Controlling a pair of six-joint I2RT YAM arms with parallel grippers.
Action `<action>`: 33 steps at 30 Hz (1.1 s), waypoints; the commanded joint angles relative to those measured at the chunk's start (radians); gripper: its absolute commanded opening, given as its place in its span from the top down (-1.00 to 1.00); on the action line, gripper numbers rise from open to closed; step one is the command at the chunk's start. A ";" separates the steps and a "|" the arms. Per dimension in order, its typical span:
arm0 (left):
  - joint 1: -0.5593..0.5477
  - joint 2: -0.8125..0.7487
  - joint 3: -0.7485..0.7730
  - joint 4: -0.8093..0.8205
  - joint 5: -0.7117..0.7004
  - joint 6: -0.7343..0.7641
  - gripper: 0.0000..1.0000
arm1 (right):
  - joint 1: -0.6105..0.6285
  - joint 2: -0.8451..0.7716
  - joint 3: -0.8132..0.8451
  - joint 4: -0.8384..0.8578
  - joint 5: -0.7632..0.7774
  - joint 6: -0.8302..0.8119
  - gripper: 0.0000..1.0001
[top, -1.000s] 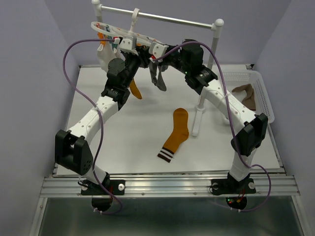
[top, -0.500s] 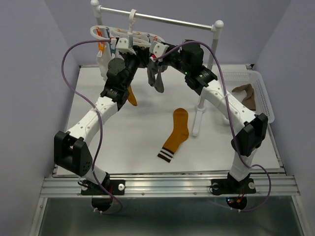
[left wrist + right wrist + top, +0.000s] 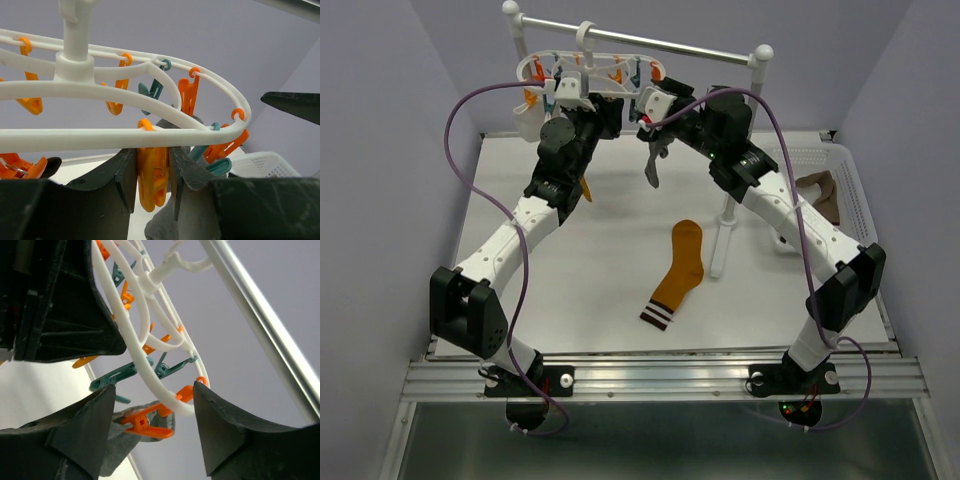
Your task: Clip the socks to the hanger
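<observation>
One mustard sock lies flat on the table, about midway between its near and far edges, unclipped. A brown sock rests in the basket at the right edge.

Beyond them, at the far edge, both arms reach up to the hanger, which hooks over the rail. The left gripper is closed on an orange clip, one finger pressing each side. The right gripper stands wide and holds nothing. Its fingers straddle the hanger ring and a second clip that bites grey fabric. The grey sock hangs below the hanger's right end, and a white sock hangs at its left end.

Probable hazards:
1. It cannot be told whether the left gripper's clip carries the grey sock. If it does, pressure on the clip may hold it apart, and the sock, unsupported by the right gripper, may drop.
2. The right fingers enclose the ring. A sideways or downward retreat could catch it, tilt the hanger, or lift the hook off the rail.
3. An abrupt release by the left gripper could set the hanger swinging and shake loosely clipped socks free.
</observation>
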 commanded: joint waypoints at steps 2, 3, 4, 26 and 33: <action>0.007 -0.051 0.037 0.056 -0.021 -0.012 1.00 | 0.009 -0.087 -0.075 0.028 -0.070 -0.016 -0.49; 0.006 -0.053 0.037 0.055 -0.022 -0.017 1.00 | 0.009 -0.098 -0.082 0.019 -0.084 -0.016 -0.50; 0.006 -0.054 0.034 0.055 -0.022 -0.020 1.00 | 0.009 -0.106 -0.090 0.005 -0.097 -0.019 -0.53; 0.007 -0.074 0.006 0.047 -0.038 -0.077 1.00 | 0.018 -0.298 -0.438 -0.442 -0.355 0.171 -1.00; 0.006 -0.090 -0.005 0.036 -0.067 -0.081 1.00 | 0.198 -0.270 -0.625 -0.455 -0.038 0.346 -1.00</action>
